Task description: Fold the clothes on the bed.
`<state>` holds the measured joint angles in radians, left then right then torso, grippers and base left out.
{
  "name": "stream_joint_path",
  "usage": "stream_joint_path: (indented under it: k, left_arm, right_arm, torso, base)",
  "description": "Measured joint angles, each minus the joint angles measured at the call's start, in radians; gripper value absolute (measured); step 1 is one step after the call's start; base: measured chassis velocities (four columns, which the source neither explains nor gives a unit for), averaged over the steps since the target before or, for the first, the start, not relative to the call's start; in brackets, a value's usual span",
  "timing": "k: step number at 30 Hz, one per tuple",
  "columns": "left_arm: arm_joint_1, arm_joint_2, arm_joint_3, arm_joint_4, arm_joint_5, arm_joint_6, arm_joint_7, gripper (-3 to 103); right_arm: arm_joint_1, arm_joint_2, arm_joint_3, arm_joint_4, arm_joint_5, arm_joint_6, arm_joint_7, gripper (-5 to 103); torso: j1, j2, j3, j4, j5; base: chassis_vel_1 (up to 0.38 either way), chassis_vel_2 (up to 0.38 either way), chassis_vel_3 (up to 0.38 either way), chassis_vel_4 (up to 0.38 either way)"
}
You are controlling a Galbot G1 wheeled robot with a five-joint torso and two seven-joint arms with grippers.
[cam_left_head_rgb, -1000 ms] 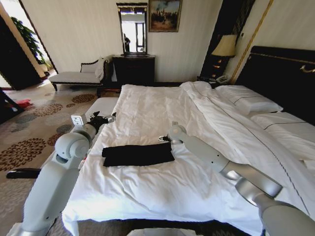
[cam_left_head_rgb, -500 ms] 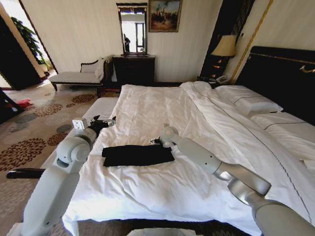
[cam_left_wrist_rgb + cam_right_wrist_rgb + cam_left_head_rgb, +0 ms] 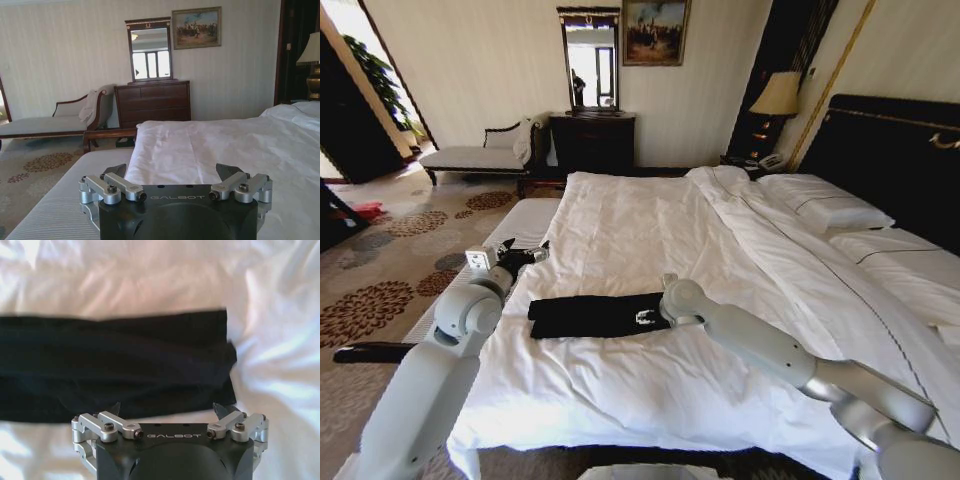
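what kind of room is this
Most likely a hotel bedroom, or a well-furnished guest room. A large bed with white bedding and a dark headboard takes up most of it, a lamp stands beside it, and a dark dresser sits under a framed mirror.

Pale striped wallpaper [image 3: 490, 70] covers the far wall, where a dark wooden dresser [image 3: 592, 140] stands under a framed mirror [image 3: 589, 58] and a painting [image 3: 654, 31]. A pale chaise [image 3: 480, 152] sits beside the dresser on patterned carpet [image 3: 380, 260]. A shaded lamp [image 3: 778, 95] stands near the dark headboard [image 3: 890, 160].
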<state>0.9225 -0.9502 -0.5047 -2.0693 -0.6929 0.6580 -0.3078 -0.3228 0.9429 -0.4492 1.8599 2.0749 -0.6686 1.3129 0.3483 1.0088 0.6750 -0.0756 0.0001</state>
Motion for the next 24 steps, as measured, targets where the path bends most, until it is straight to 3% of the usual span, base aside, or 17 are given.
stream_joint_path:
  k: [3,6,7,11,12,14,22,24]
  left_arm:
    - [-0.005,0.003,0.001,0.003,0.002,-0.001,0.000,100]
    - [-0.013,0.009,-0.002,0.005,0.002,-0.001,0.000,100]
    - [-0.013,0.009,-0.002,0.005,0.002,-0.001,0.000,100]
    - [-0.012,0.020,-0.018,0.006,-0.010,0.001,0.000,100]
    - [-0.012,0.020,-0.018,0.006,-0.010,0.001,0.000,100]
    - [0.011,0.026,-0.030,-0.002,-0.017,0.003,-0.001,100]
    - [0.033,0.023,-0.048,-0.016,-0.020,0.004,-0.002,100]
    - [0.043,0.017,-0.054,-0.016,-0.018,0.004,-0.002,100]
  right_arm:
    - [0.038,0.028,0.026,-0.030,-0.002,0.009,-0.022,100]
    - [0.085,0.119,0.046,-0.118,-0.036,0.024,-0.083,100]
    - [0.085,0.119,0.046,-0.118,-0.036,0.024,-0.083,100]
    - [0.096,0.268,0.038,-0.215,-0.121,0.037,-0.152,100]
    - [0.096,0.268,0.038,-0.215,-0.121,0.037,-0.152,100]
    - [0.088,0.338,0.021,-0.274,-0.170,0.038,-0.176,100]
    - [0.081,0.390,0.014,-0.355,-0.210,0.039,-0.212,100]
    - [0.079,0.410,0.011,-0.414,-0.252,0.046,-0.255,100]
  torso:
    - [0.000,0.000,0.000,0.0003,-0.0003]
    - [0.000,0.000,0.000,0.0002,-0.0005]
    - [0.000,0.000,0.000,0.0002,-0.0005]
    - [0.000,0.000,0.000,0.0008,-0.0002]
    - [0.000,0.000,0.000,0.0008,-0.0002]
    - [0.000,0.000,0.000,0.0011,-0.0006]
    - [0.000,0.000,0.000,0.0001,-0.0003]
    - [0.000,0.000,0.000,0.0001,-0.0003]
  base:
    - [0.000,0.000,0.000,0.000]
    - [0.000,0.000,0.000,0.000]
    - [0.000,0.000,0.000,0.000]
    - [0.000,0.000,0.000,0.000]
    - [0.000,0.000,0.000,0.000]
    - [0.000,0.000,0.000,0.000]
    - [0.000,0.000,0.000,0.000]
    - [0.000,0.000,0.000,0.000]
